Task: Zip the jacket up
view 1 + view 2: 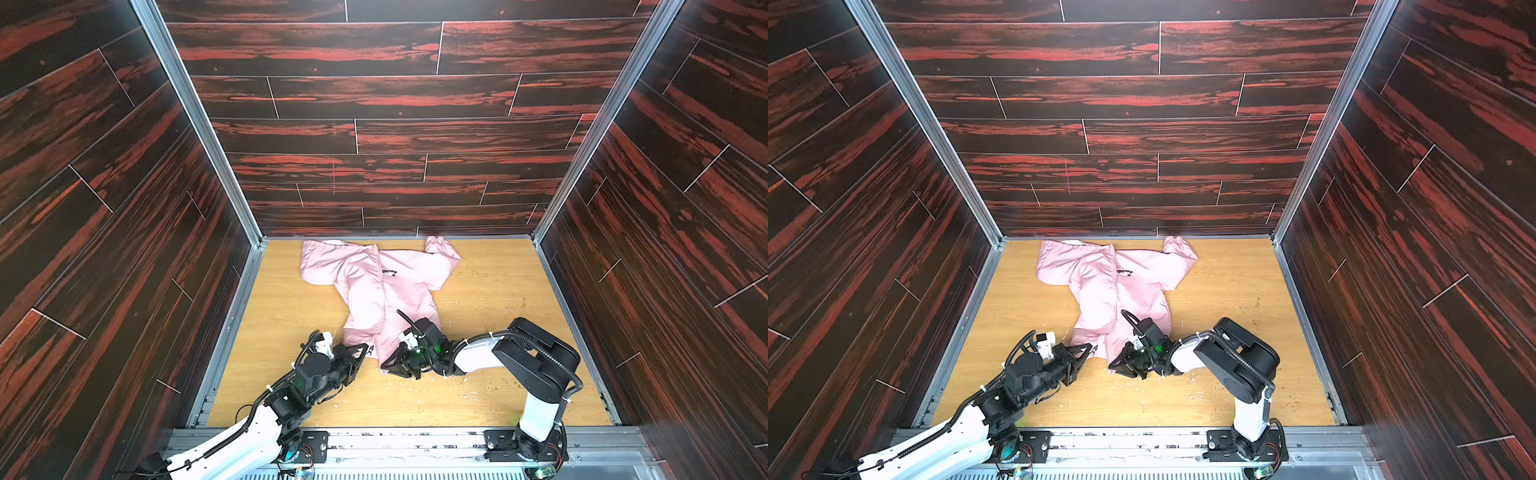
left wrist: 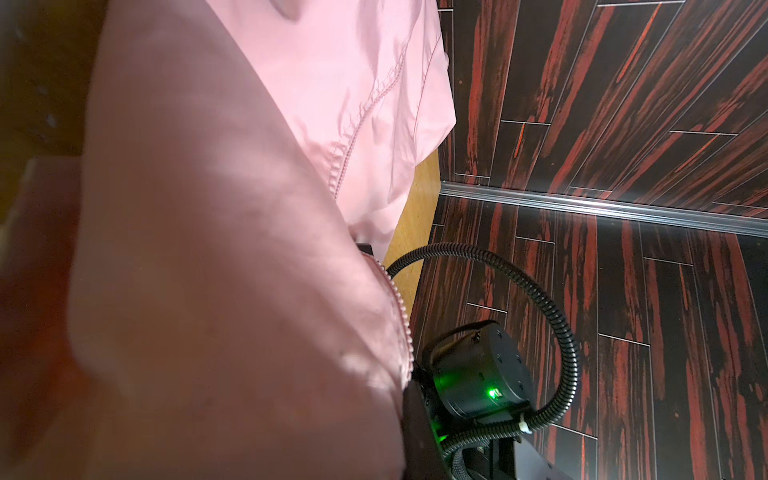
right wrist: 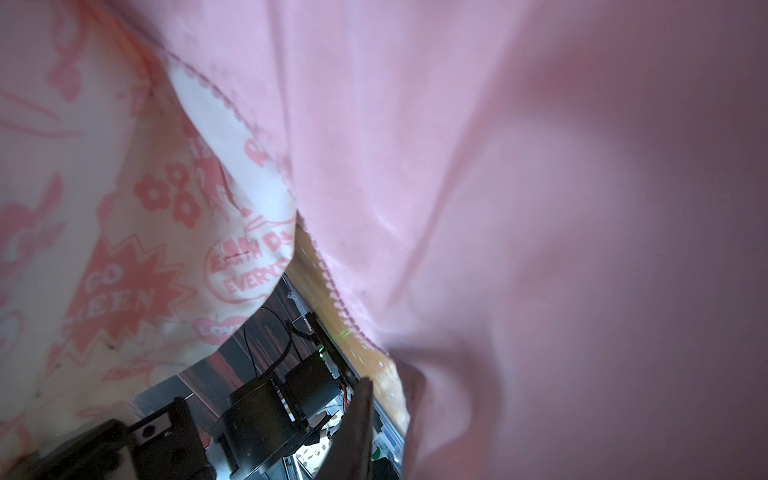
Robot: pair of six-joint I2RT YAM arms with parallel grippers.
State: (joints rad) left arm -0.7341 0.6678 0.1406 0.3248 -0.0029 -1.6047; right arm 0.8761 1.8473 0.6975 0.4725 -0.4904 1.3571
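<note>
pink jacket (image 1: 386, 286): lying front-up on wooden table (image 1: 498, 332), hood toward back wall (image 1: 395, 137), hem toward the near edge, front edges parting near hem | left gripper (image 1: 365, 349): pinching shut on hem's left corner | right gripper (image 1: 392, 368): sitting at hem's right corner, fabric draping over it, jaw opening hiding, cannot tell
</note>
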